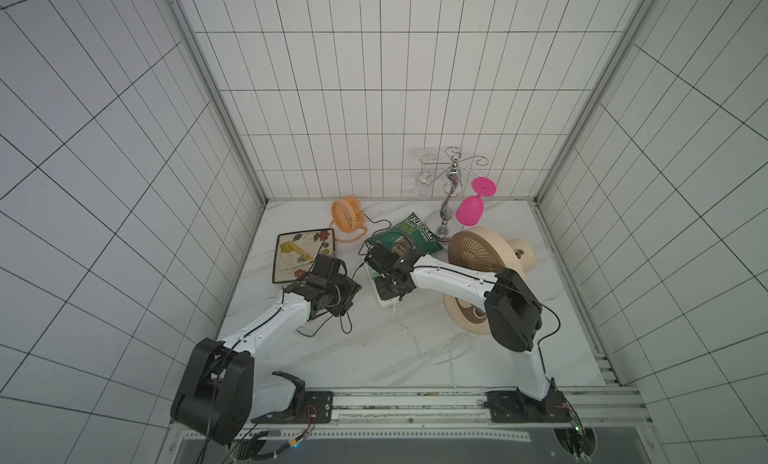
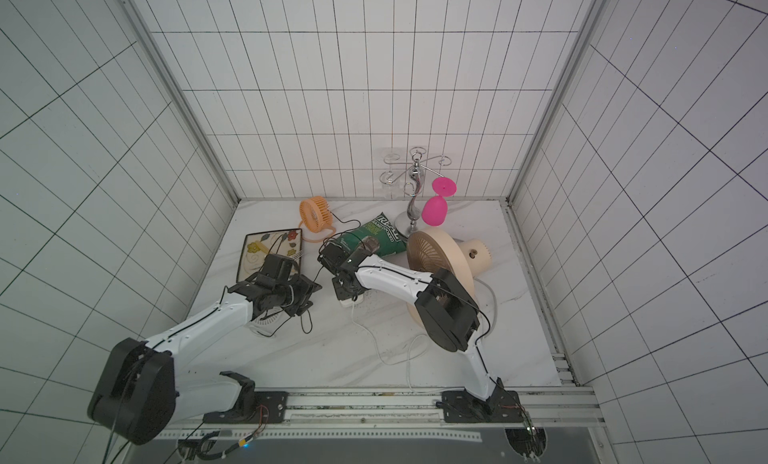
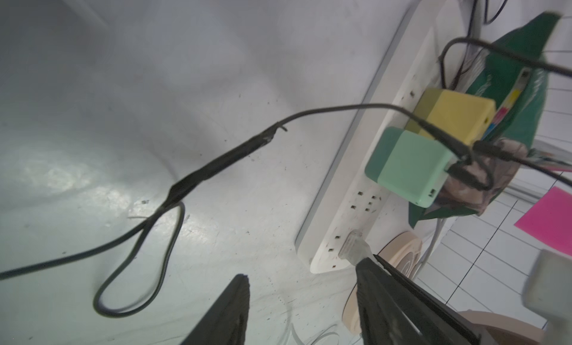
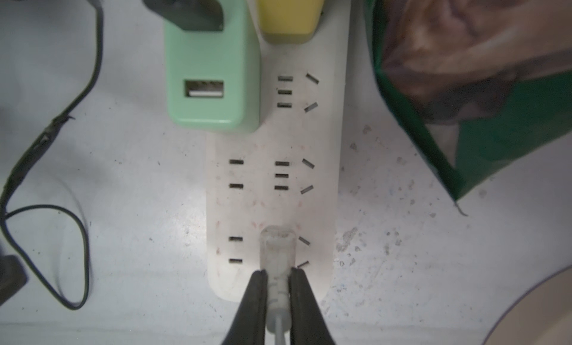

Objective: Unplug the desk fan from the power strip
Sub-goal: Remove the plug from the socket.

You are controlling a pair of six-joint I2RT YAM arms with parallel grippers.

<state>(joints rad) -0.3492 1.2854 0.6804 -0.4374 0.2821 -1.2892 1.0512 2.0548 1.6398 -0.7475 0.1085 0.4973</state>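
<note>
Marbled tabletop [image 1: 332, 358]; right fingers [image 4: 250, 303] clench the clear plug [image 4: 276, 250], left fingers [image 3: 226, 312] gape empty; best pull straight off the power strip [image 4: 266, 204].

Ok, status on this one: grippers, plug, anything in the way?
Right gripper shut on clear plug, plug seated in power strip. Left gripper open, empty, near strip's end. Green adapter, yellow adapter further along; nothing blocks the pull.
</note>
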